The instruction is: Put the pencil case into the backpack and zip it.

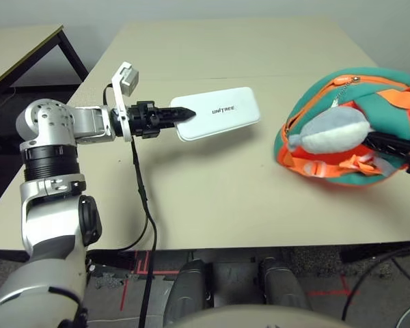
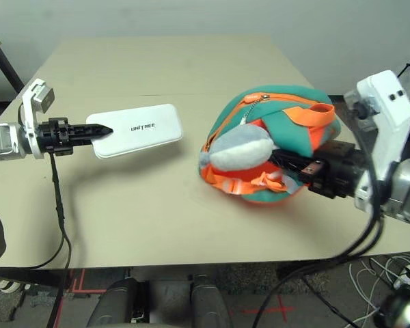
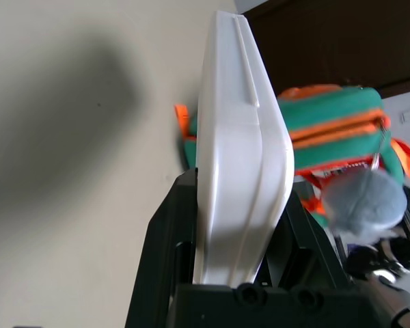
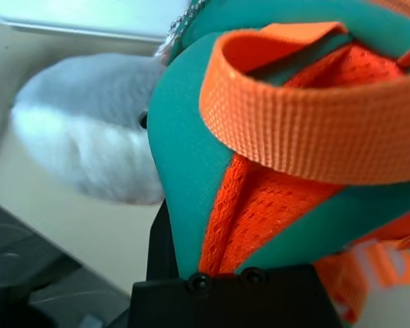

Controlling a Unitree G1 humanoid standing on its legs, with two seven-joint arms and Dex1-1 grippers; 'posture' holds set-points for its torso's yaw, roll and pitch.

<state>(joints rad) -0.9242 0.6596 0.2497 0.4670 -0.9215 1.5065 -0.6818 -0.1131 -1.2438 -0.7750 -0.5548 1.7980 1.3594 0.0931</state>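
Bench scene with two robot arms, a pencil case and a backpack. The left gripper (image 1: 190, 114) has its jaws clamped on one end of the white pencil case (image 1: 222, 116), one jaw to each broad face; the case is held above the pale bench (image 1: 191, 198) – its shadow falls on the surface beneath – with the dark "UNITREE" lettering facing up. The case lies to the left of the backpack (image 2: 294, 130), well apart from it and outside it

The right gripper (image 2: 277, 158) has its jaws clenched on the teal and orange fabric of the backpack, beside the grey-white plush piece (image 1: 335, 130). The plush hangs over the near face of the bag, on a short metal chain (image 1: 339, 95). An orange zip (image 1: 307, 106) curves along the bag's teal upper part; how far it is opened cannot be told from these views. A broad orange loop (image 2: 310, 116) stands out from the teal fabric on the right, and further orange straps (image 1: 359, 162) lie bunched below the plush. A black cable (image 1: 142, 188) hangs from the left wrist and passes over the near edge of the bench – red tape (image 1: 335, 292) marks the floor beyond this edge
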